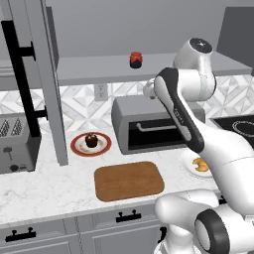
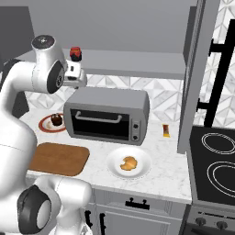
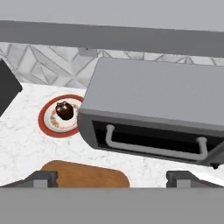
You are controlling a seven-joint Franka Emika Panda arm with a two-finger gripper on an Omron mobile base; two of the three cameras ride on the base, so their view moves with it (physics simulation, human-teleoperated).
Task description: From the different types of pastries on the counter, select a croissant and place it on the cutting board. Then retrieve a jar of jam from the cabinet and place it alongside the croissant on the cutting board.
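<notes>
The croissant (image 1: 201,164) (image 2: 129,162) lies on a white plate (image 2: 143,158) on the counter (image 1: 44,191), to the right of the empty cutting board (image 1: 129,181) (image 2: 57,158) (image 3: 83,175). The cupcake (image 1: 91,140) (image 2: 56,120) (image 3: 64,110) sits on a red-rimmed plate behind the board. The jar of jam (image 1: 136,59) (image 2: 75,53) stands on the cabinet shelf (image 1: 94,67). My gripper (image 1: 148,89) (image 2: 75,76) (image 3: 111,178) hangs open and empty above the toaster oven, just below the shelf, with its fingertips wide apart.
A grey toaster oven (image 1: 149,124) (image 2: 108,114) (image 3: 153,100) stands behind the board. The open cabinet door (image 1: 47,74) (image 2: 197,69) juts out. A toaster (image 1: 15,144) is at the left, a stove (image 2: 215,160) at the right. A small orange packet (image 2: 166,131) lies near the door.
</notes>
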